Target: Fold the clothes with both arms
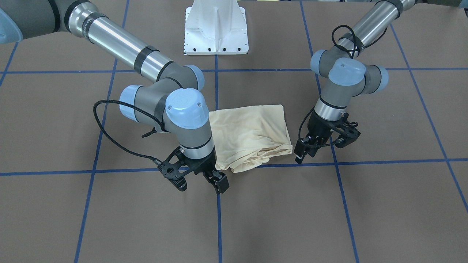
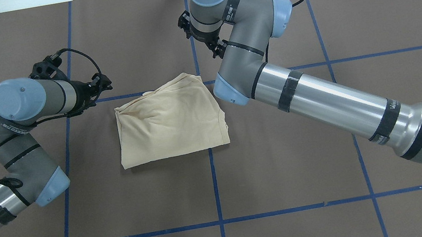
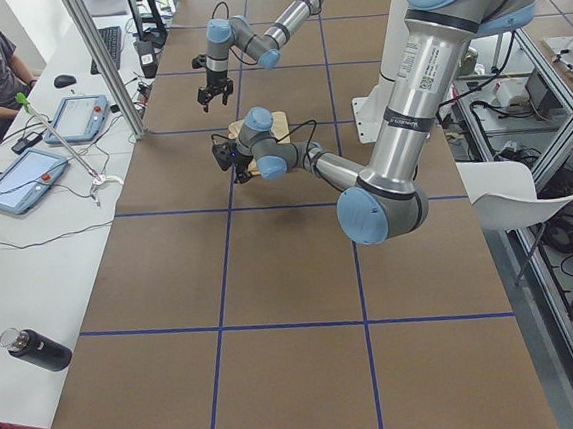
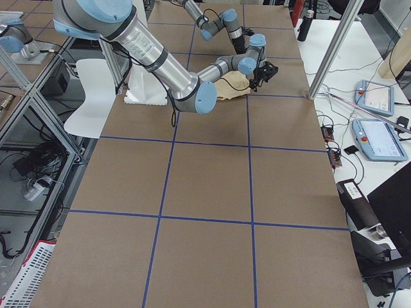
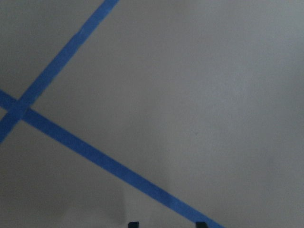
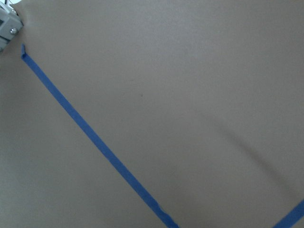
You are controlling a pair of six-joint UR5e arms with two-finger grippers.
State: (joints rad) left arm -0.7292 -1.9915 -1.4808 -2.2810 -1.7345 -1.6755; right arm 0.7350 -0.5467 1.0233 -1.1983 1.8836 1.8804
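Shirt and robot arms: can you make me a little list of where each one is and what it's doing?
shirt: pale yellow, folded into a small bundle, lying on the table
left gripper: beside the shirt, not touching it, fingers apart, holding nothing
right gripper: at the shirt's other side, holding nothing; fingers wide open
picture on the shirt: not showing
table: brown, crossed by blue tape lines

Brown table (image 2: 143, 198) gridded with blue tape (image 2: 215, 186); a white desk (image 3: 43, 296) alongside holds 2 tablets (image 3: 18, 181).
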